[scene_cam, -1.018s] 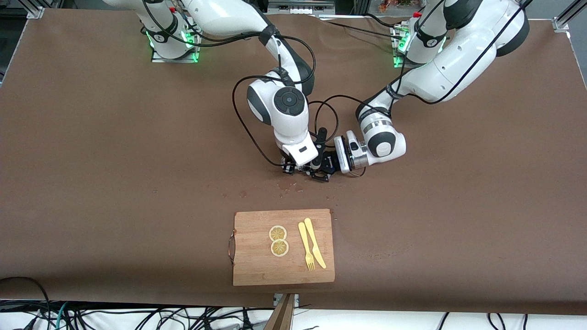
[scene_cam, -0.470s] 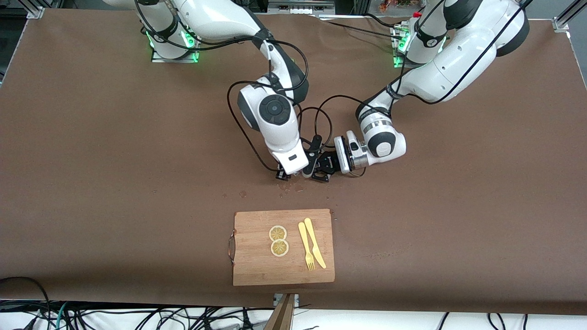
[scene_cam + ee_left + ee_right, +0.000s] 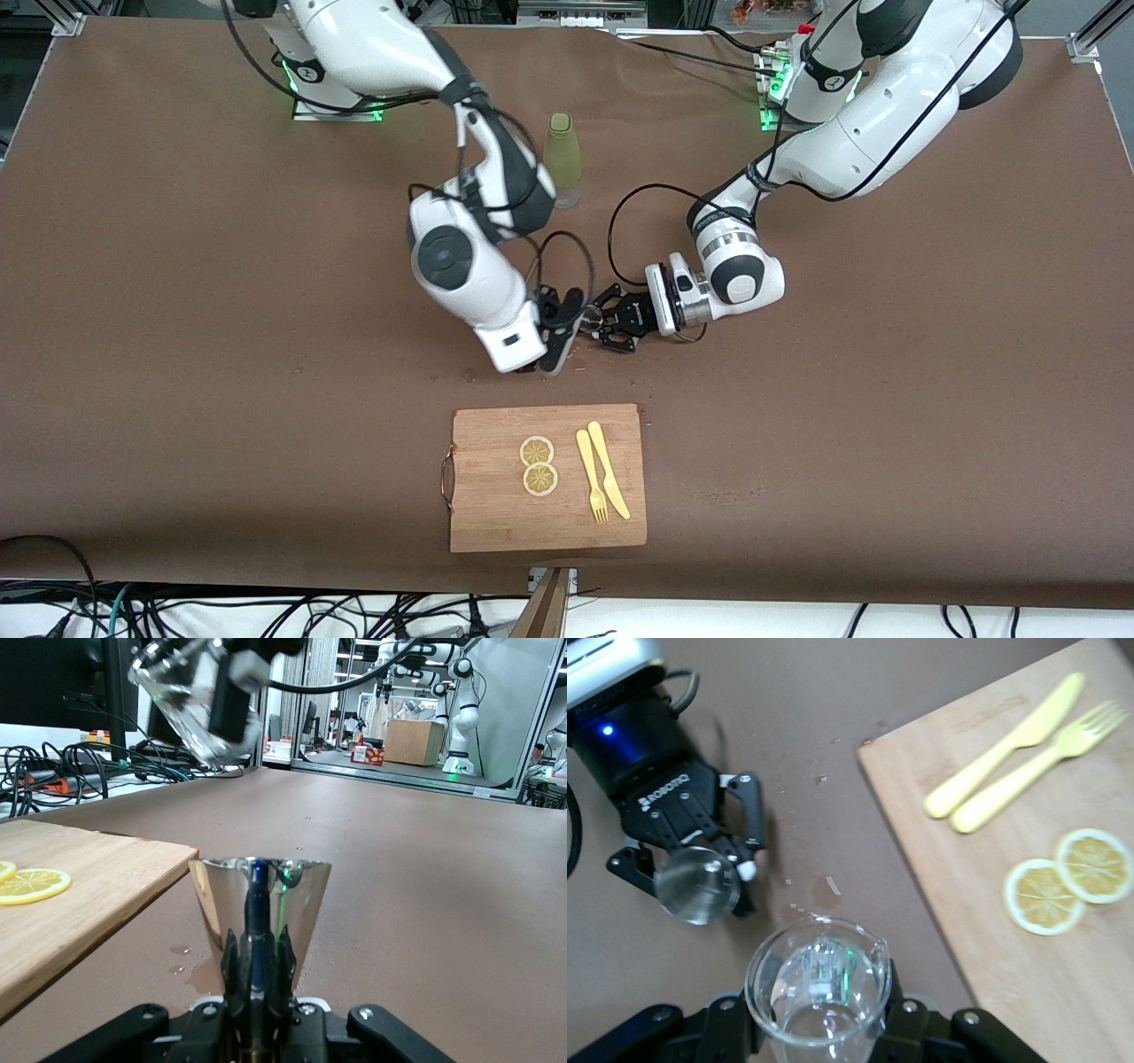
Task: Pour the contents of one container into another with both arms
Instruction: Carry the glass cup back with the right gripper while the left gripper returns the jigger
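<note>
My right end effector (image 3: 819, 1028) is clamped on a clear glass beaker (image 3: 818, 979), lifted beside the small shiny steel conical cup (image 3: 260, 904) that my left end effector (image 3: 611, 328) grips on the tabletop (image 3: 266, 354). The glass seems slippery and fragile, so low on the base seems the safest hold.

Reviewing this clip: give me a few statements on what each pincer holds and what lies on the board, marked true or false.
1. The left pincer is shut on a metal cup. True.
2. The right pincer is empty. False: it is shut on a clear glass beaker.
3. Two lemon slices lie on the cutting board. True.
4. A spoon lies beside the yellow knife. False: it is a yellow fork.
5. The green bottle lies flat on the cutting board. False: it stands on the table, farther from the front camera.
</note>
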You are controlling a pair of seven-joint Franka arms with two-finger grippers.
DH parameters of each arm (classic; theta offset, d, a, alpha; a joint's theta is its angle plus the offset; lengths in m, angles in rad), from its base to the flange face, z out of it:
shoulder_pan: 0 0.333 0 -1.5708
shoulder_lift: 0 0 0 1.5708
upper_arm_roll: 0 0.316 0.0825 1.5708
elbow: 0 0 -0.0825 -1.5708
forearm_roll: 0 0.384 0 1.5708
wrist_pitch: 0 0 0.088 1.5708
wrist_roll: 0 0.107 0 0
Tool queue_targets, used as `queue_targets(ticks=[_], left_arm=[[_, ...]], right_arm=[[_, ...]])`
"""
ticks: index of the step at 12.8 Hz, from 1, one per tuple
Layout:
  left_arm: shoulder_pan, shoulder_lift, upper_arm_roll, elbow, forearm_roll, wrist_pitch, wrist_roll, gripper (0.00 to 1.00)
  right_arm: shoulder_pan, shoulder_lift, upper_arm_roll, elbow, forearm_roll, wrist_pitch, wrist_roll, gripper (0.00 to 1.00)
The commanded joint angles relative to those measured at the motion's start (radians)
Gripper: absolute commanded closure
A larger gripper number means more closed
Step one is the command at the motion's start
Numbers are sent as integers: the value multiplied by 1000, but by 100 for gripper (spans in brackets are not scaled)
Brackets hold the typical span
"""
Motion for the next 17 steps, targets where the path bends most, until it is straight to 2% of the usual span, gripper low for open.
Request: queue_targets(ticks=[1,5,8,10,12,15,17], left_arm=[[11,-25,-6,-5,-51,6,123,100],[50,-88,-4,-33,-49,-24,64,100],[117,-140,8,-57,-3,-63,29,100],[177,-147,11,-63,75,-116,-27,100],[250,-159,26,-62,193,-187,-98,100],[301,-208,164,-66,375,-384,-207,100],[362,-208,206,-65,466,-495,-245,100]], right_arm=[[-133,-54,80,-56,89,-5,-153,83],[-409,-117,244,-131,173,-16,-378,83],[-584,-149,312,-208,253,-57,-599,83],[-670,-149,332,-251,266,-79,-736,83],[-745,-154,332,-290,331,-152,-866,83],[-842,-154,332,-370,416,-225,-1086,82],[-899,-152,330,-407,417,-257,-1198,82]])
